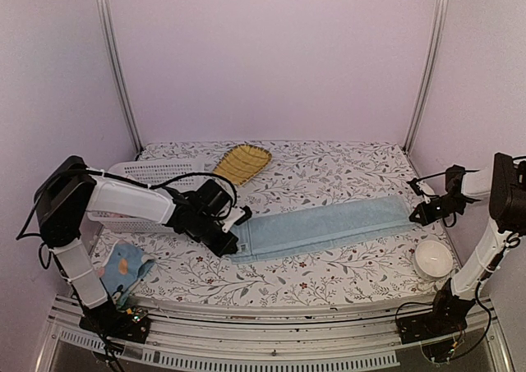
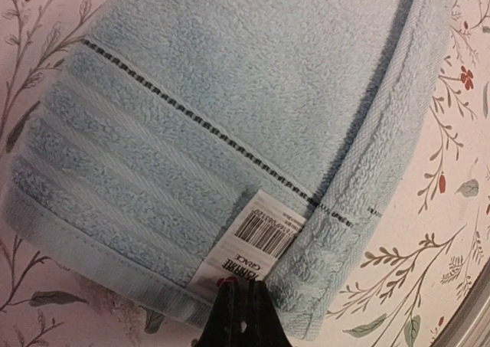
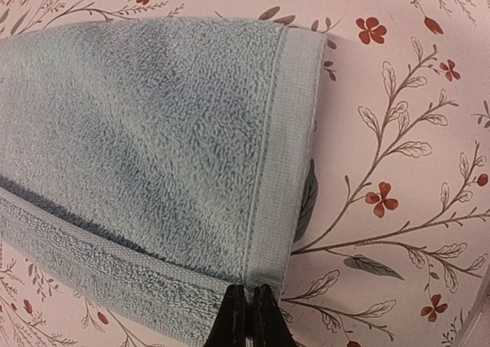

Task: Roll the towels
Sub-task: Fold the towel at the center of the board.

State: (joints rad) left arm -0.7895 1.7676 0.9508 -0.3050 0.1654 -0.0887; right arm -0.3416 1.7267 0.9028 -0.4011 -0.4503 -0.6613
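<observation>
Floral tablecloth (image 2: 459,171), blue towel (image 2: 230,71), barcode label (image 2: 256,243)

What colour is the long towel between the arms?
The long towel is light blue, dark dotted line near one end; best in the left wrist view.

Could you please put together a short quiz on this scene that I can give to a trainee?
1. True or false: the plain blue towel is already rolled up.
2. Which thing stands nearest the right arm's base? A) a white bowl B) a yellow tray C) a white basket
3. Fill in: the small printed towel lies bunched beside the ___ arm.

Key
1. False: it lies flat in a long strip, with the left hand and the right hand shut on its two ends.
2. A
3. left
</observation>
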